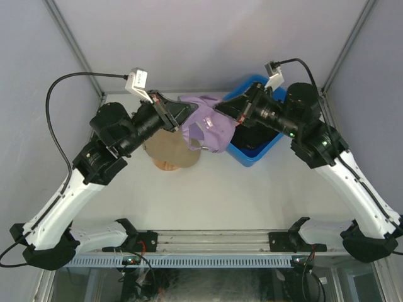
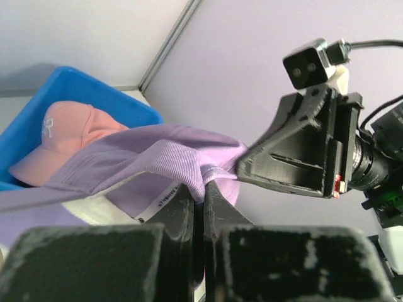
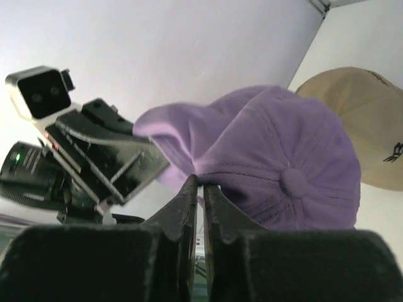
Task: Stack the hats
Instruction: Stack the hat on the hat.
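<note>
A purple hat point(image 1: 208, 123) hangs in the air between both grippers, above the table's far middle. My left gripper point(image 1: 179, 118) is shut on its fabric edge point(image 2: 200, 179). My right gripper point(image 1: 221, 113) is shut on the opposite edge point(image 3: 203, 179); the hat's crown point(image 3: 283, 163) faces the right wrist camera. A tan hat point(image 1: 170, 151) sits on the stand below and left of the purple one, and shows in the right wrist view point(image 3: 365, 126). A pink hat point(image 2: 69, 135) lies in the blue bin point(image 2: 28, 119). A black hat lies there too; a blue hat is out of view.
The blue bin point(image 1: 261, 150) stands at the far right, under my right arm. The wooden stand's base point(image 1: 169, 165) peeks out under the tan hat. Enclosure posts rise at the back corners.
</note>
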{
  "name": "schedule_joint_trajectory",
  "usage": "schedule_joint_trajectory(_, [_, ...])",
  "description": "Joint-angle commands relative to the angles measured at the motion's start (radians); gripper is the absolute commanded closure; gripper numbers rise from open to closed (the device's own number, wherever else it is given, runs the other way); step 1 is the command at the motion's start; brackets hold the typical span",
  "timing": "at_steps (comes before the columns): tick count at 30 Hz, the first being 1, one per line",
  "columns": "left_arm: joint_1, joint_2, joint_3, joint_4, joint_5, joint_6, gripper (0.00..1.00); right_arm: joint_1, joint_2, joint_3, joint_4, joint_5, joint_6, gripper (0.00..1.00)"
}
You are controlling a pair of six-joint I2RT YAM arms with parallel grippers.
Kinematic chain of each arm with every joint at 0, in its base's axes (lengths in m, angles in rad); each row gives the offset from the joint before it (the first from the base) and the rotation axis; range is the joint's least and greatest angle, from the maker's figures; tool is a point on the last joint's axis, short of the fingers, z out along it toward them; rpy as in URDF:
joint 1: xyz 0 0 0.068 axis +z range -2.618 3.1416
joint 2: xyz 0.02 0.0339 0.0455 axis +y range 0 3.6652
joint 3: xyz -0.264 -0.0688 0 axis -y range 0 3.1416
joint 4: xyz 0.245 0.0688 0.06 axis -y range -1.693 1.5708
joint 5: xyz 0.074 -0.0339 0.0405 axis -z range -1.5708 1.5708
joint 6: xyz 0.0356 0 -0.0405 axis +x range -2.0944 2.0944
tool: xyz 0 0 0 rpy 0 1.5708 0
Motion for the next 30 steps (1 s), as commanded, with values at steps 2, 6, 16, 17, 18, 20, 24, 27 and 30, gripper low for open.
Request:
schedule_joint_trajectory(2, [0.096,-0.015,0.136,0.076,0.137,-0.02,1.0,-0.069,-0.127,-0.016,-0.03,-0.058,-0.092,0.92])
schedule_joint_trajectory(6, [0.134,0.016,0.193,0.099,0.33,-0.078,1.0,-0.113,-0.208,-0.045,-0.059,-0.055,-0.143,0.73])
schedule_joint_trajectory(16, [0.13,0.092,0.262,0.21,0.678,-0.283,1.0,-0.341,-0.367,-0.182,-0.038,-0.18,-0.165,0.48])
schedule_joint_trajectory(17, [0.125,0.091,0.255,0.222,0.7,-0.301,1.0,-0.366,-0.375,-0.202,-0.024,-0.203,-0.162,0.46])
schedule_joint_trajectory(18, [0.12,0.092,0.248,0.234,0.723,-0.319,1.0,-0.392,-0.384,-0.226,0.003,-0.227,-0.16,0.44])
schedule_joint_trajectory(20, [0.101,0.092,0.238,0.247,0.756,-0.35,1.0,-0.436,-0.397,-0.266,0.069,-0.267,-0.159,0.36])
schedule_joint_trajectory(24, [0.03,0.101,0.235,0.248,0.791,-0.365,1.0,-0.52,-0.394,-0.342,0.221,-0.354,-0.147,0.23])
schedule_joint_trajectory(27, [-0.021,0.096,0.217,0.236,0.794,-0.37,1.0,-0.579,-0.364,-0.401,0.374,-0.474,-0.07,0.22])
schedule_joint_trajectory(30, [-0.066,0.09,0.202,0.242,0.796,-0.389,1.0,-0.589,-0.328,-0.451,0.549,-0.576,0.01,0.21])
